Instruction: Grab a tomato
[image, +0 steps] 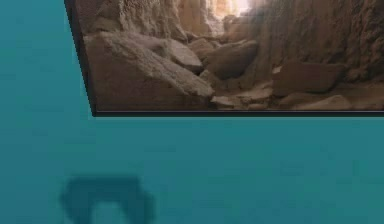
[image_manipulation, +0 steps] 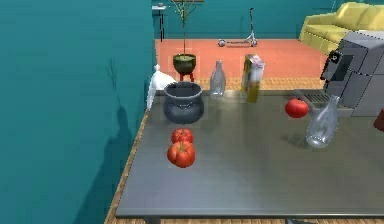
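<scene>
End effector state and arm pose cannot be told; a tomato lies on the table.

Wall picture: on the wall ahead, forward view.
Table: bears all items below.
Front tomato: arm side view's left; second tomato touching behind it.
Pot: behind both.
Third tomato: right, just left of glass vessel.

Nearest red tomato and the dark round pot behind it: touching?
Apart. Arm side view: a second red tomato lies between nearest red tomato and dark round pot.
</scene>
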